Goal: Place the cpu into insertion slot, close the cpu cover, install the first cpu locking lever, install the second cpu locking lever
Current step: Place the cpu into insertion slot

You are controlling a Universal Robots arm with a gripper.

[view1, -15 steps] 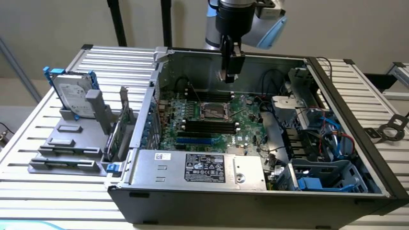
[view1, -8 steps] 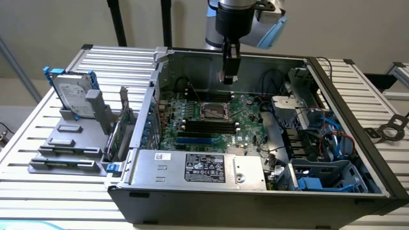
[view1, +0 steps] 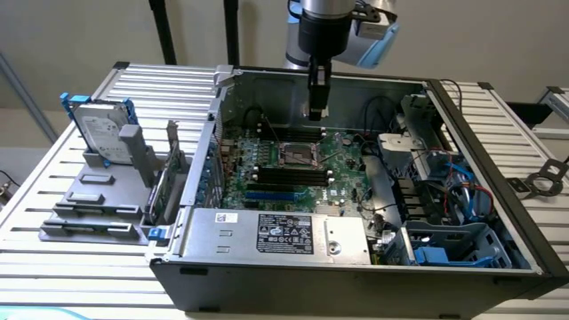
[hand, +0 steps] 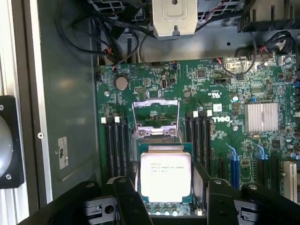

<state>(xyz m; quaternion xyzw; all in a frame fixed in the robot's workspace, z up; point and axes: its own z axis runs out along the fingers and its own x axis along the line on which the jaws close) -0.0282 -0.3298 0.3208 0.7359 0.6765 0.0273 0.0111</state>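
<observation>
**Q:** What lies closest to the lens?

**A:** The gripper (hand: pixel 167 187). Its two black fingers (hand: pixel 124 197) are set wide apart and pinch the cpu (hand: pixel 165 171) by opposite edges, with the silvery lid facing the wrist camera. Gripping by the edges presumably keeps the underside contacts untouched.

**Q:** Where is the chip relative to its seat?

**A:** It is above the motherboard (hand: pixel 220 101) and not seated. In the exterior view the arm hangs well clear over the insertion slot (view1: pixel 300 155).

**Q:** Why is the cpu cover (hand: pixel 154 103) raised?

**A:** It stands swung open just beyond the chip, leaving the slot exposed; if closed, it would block entry. The cover is judged not yet closed. The position of the locking levers cannot be made out.
</observation>
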